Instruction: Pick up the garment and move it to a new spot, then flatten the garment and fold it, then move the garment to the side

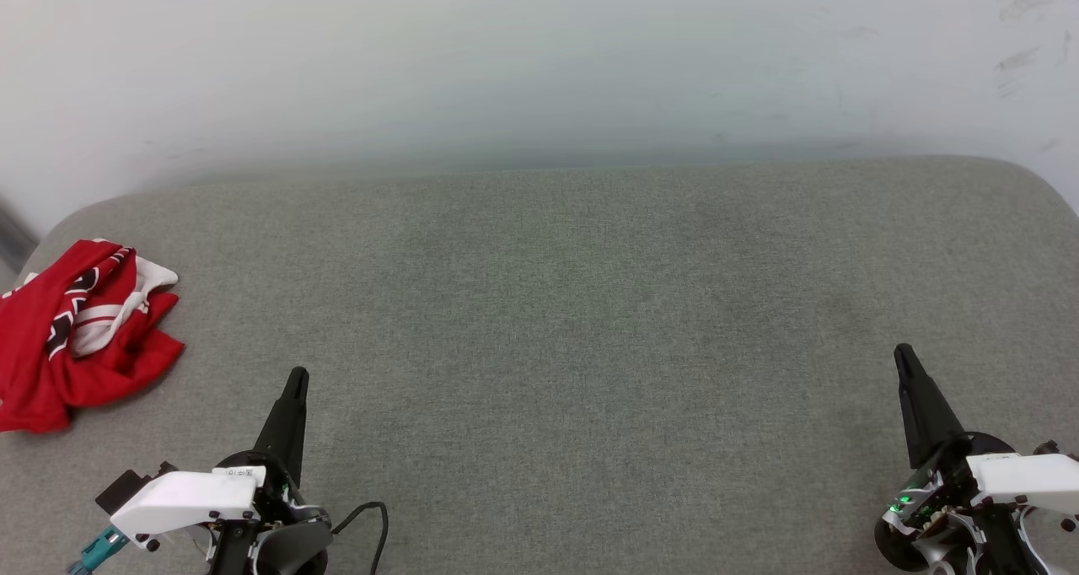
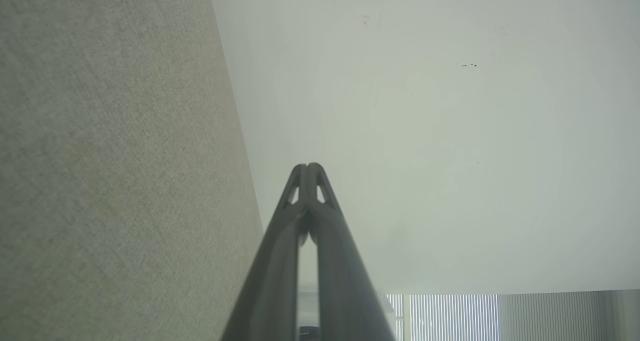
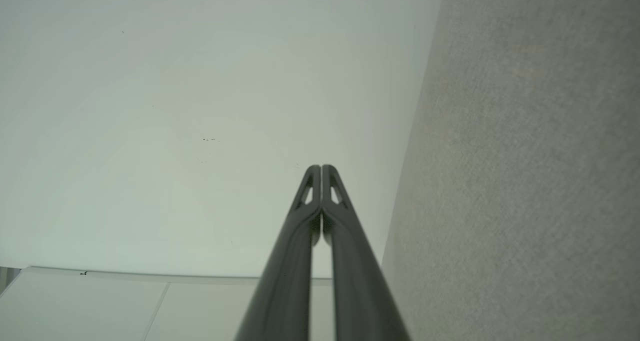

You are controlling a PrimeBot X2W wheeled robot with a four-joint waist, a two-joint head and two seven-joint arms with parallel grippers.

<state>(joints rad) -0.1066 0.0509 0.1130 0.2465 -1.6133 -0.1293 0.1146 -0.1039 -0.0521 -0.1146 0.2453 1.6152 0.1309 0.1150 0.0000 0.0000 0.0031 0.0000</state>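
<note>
The left gripper has its 2 long dark fingers pressed together into 1 tapering matte spike, holding nothing. In its wrist view the tips meet flush, each with a small slotted cut-out just behind it. A white moulded shell covers its wrist, with a thin black cable looping beside it and a teal connector at its outer side.

The right gripper is likewise closed tight and empty, a smooth dark wedge rising from a white housing.

Both grippers sit over the near part of a grey padded surface of coarse woven cloth with rounded far corners, backed by a plain pale wall that is faintly scuffed at the upper right.

The garment lies crumpled in a loose heap at the surface's left edge. It is soft red jersey, with white fabric and red, white and black patterned trim showing among the folds. It lies to the left of and beyond the left gripper, apart from it. It is well apart from the right gripper, across the width of the surface.
</note>
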